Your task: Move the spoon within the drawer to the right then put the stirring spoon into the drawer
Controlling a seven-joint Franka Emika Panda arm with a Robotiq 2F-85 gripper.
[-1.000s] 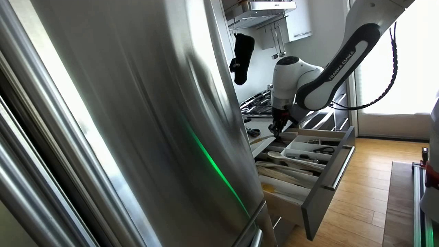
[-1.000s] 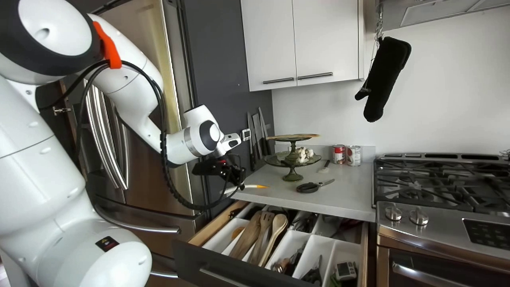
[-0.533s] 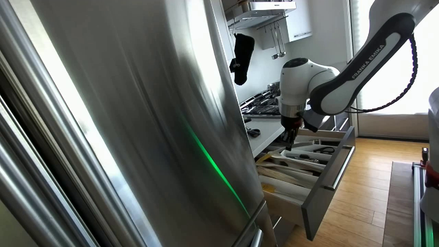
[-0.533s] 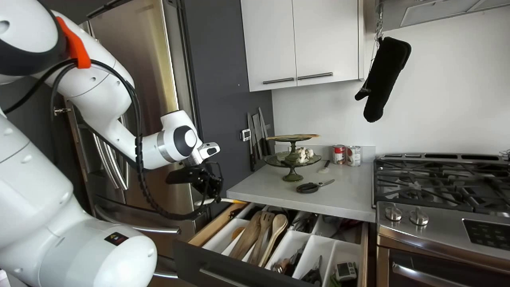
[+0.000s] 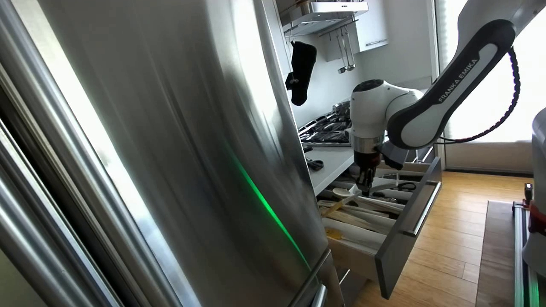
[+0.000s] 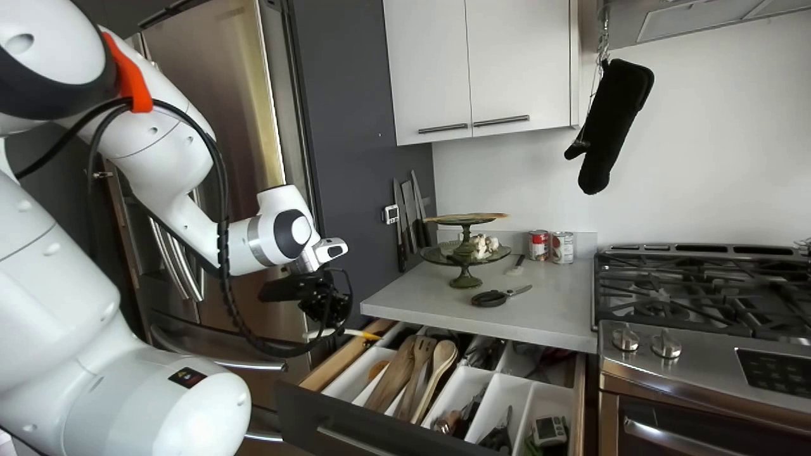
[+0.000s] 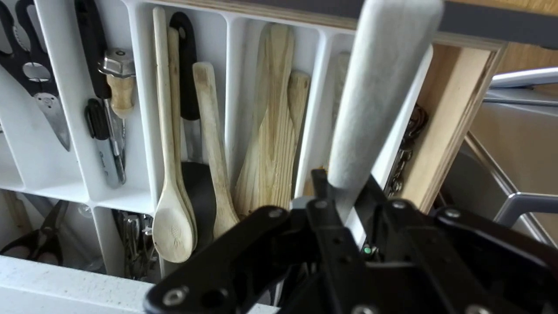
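The black tool (image 7: 345,185) is pinching the stirring spoon (image 7: 383,74), its jaws nearly together on a smooth, pale shaft that is widening away from the grip. In both exterior views the spoon is slanting over the open drawer (image 5: 394,251), its yellow end showing past the tool; whether it is touching anything beneath, I can't tell from here.

Below, a white divided insert (image 7: 311,113) is sitting inside bare, light-wood drawer walls. The oval-bowled wooden spoon (image 7: 174,231) is lying in one long compartment, another wooden utensil (image 7: 175,87) tucked against it, plus a black turner (image 7: 196,192) and a squared-off wooden handle (image 7: 212,131). Flat utensils (image 7: 274,157) with streaky grain are overlapping in the next compartment. On the opposite side, a stubby wood-and-metal utensil (image 7: 121,87) is sharing a section with a marker (image 7: 107,157), and black-handled scissors (image 7: 41,89) are lying in the section after that.

Over the drawer's back, the smooth grey counter (image 6: 551,297) is carrying a second pair of scissors (image 6: 494,297), a two-tier green stand (image 6: 466,253) and two cans (image 6: 538,246). A steel stove (image 6: 697,345) is standing beside it, a dark mitt (image 6: 611,120) is hanging before the white wall (image 6: 507,183), and a brushed-steel refrigerator (image 5: 179,140) is rising near honey-coloured floorboards (image 5: 448,238).
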